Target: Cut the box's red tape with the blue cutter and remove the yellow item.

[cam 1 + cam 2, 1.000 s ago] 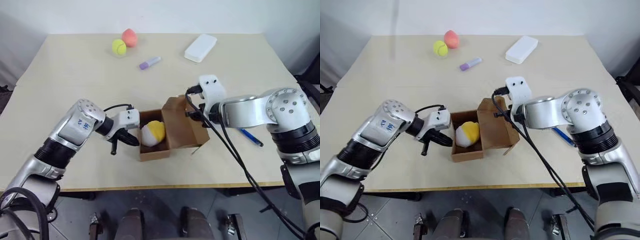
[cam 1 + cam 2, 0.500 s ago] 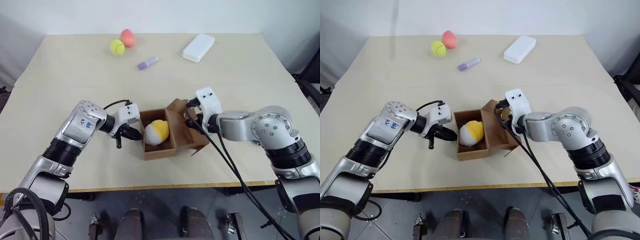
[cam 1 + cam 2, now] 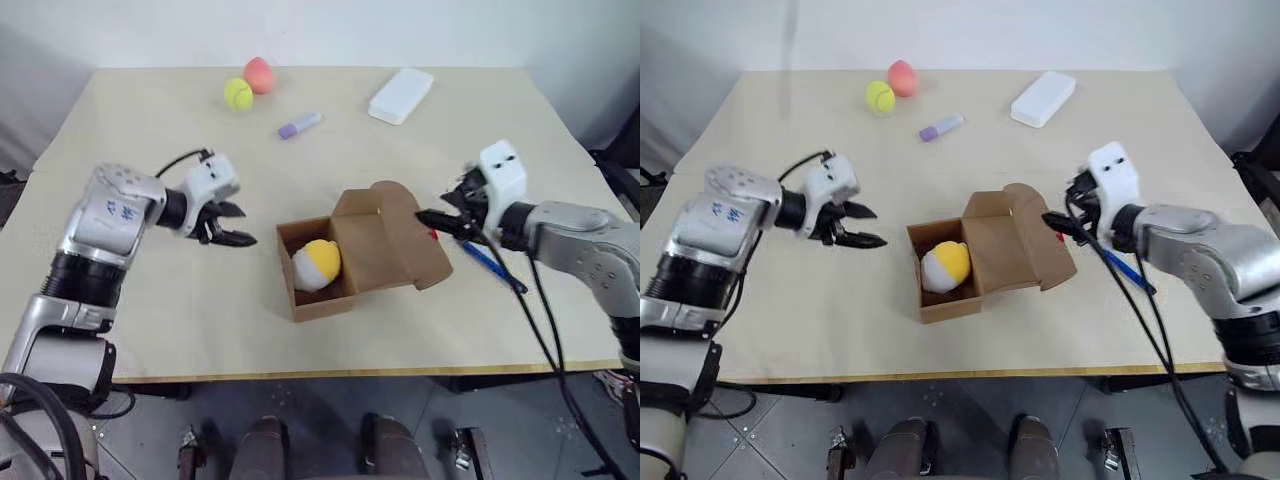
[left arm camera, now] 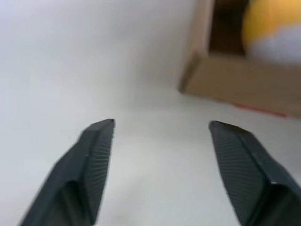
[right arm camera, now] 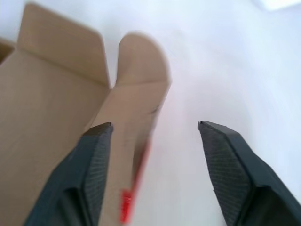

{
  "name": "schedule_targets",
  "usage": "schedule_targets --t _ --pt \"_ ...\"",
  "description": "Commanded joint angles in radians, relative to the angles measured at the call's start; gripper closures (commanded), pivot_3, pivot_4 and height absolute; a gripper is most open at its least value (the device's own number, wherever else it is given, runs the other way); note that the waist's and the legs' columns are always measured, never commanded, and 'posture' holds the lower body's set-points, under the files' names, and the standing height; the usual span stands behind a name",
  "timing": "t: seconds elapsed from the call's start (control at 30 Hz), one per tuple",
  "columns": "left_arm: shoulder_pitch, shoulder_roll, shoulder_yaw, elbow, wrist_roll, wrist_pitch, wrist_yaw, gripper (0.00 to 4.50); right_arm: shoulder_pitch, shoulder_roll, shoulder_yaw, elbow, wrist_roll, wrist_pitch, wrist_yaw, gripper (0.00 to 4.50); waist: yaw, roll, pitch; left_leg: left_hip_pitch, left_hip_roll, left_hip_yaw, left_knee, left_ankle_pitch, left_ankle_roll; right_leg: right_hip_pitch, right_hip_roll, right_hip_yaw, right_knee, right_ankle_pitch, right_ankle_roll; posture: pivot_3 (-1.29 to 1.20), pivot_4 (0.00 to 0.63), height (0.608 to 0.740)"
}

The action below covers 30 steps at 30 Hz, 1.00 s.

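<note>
Both claws had backed off the box [image 3: 350, 262] since a second earlier, and its lid had flopped open toward the right. Left wrist view caught a thin red tape [image 4: 258, 109] edge along the box's side; the right wrist view caught the tape on the lid's edge. Left claw [image 3: 232, 224] hung well left of the box, fingers apart, empty, arm bent inward. Yellow item [image 3: 318, 262] sat inside. Right claw [image 3: 437, 218] hovered just beside the lid, fingers spread, above the blue cutter [image 3: 495, 268] on the table [image 3: 150, 150].

Even, bright overhead light leaves soft shadows on the table [image 3: 150, 320]. Both wrist views look washed out and blurred, perhaps from motion.
</note>
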Motion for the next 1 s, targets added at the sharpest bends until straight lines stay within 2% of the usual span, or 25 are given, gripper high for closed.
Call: schedule_targets --t 0.03,0.13,0.23,0.27,0.43,0.63,0.73,1.0 --pt "-0.078 -0.039 0.013 -0.036 -0.021 0.002 -0.015 0.44 0.043 -0.023 -0.119 0.0 -0.049 -0.138 0.154 1.14 0.0 0.0 0.0 0.0 0.0 0.0 0.0 0.0 0.0 0.0 0.0 0.0 0.0 0.0 0.0 0.0 0.15 0.74" --pt "-0.135 -0.109 -0.004 -0.055 -0.036 0.01 -0.024 0.02 0.118 -0.038 -0.211 -0.057 -0.004 -0.176 0.302 0.88 0.003 -0.001 0.0 0.0 0.0 0.001 0.0 0.0 0.0 0.001 0.0 0.0 0.0 0.0 0.0 0.0 0.15 0.74" --pt "-0.156 -0.192 -0.079 -0.121 -0.06 0.066 -0.092 0.0 0.262 -0.1 -0.324 -0.191 0.092 -0.131 0.476 0.02 0.007 -0.001 0.001 0.0 0.0 0.0 0.0 0.0 0.0 0.002 0.0 -0.002 -0.003 0.0 0.001 0.0 0.15 0.74" --pt "-0.149 -0.195 -0.101 -0.142 -0.058 0.076 -0.116 0.0 0.294 -0.109 -0.349 -0.219 0.107 -0.122 0.496 0.02 0.006 -0.001 0.001 0.001 0.0 0.0 0.0 0.0 0.0 0.004 0.0 -0.002 -0.004 0.0 0.001 0.0 0.15 0.74" --pt "-0.1 -0.167 -0.201 -0.171 -0.026 0.04 -0.193 0.0 0.396 -0.102 -0.484 -0.334 0.179 -0.059 0.471 0.02 -0.014 0.0 0.001 0.004 0.001 0.002 0.0 -0.001 0.001 0.005 0.0 -0.002 -0.003 0.001 0.001 0.0 0.15 0.74" --pt "-0.1 -0.23 -0.283 -0.017 0.077 -0.101 -0.153 0.0 0.508 -0.053 -0.557 -0.446 0.215 -0.028 0.396 0.02 0.009 -0.001 0.001 0.004 0.001 0.002 0.002 -0.001 0.001 0.007 0.0 -0.002 -0.005 0.003 0.001 0.0 0.15 0.74" --pt "-0.103 -0.255 -0.282 0.031 0.089 -0.139 -0.157 0.57 0.556 -0.039 -0.578 -0.482 0.221 -0.024 0.373 0.0 0.018 -0.001 0.001 0.003 0.001 0.002 0.002 -0.001 0.001 0.007 0.0 -0.002 -0.006 0.003 0.001 0.0 0.15 0.74" --pt "-0.149 -0.284 -0.206 0.077 0.061 -0.144 -0.155 2.94 0.612 -0.002 -0.614 -0.483 0.214 -0.07 0.389 0.0 0.025 -0.001 0.001 0.003 0.001 0.002 0.002 -0.001 0.001 0.007 0.0 -0.002 -0.006 0.003 0.001 0.0 0.15 0.74"
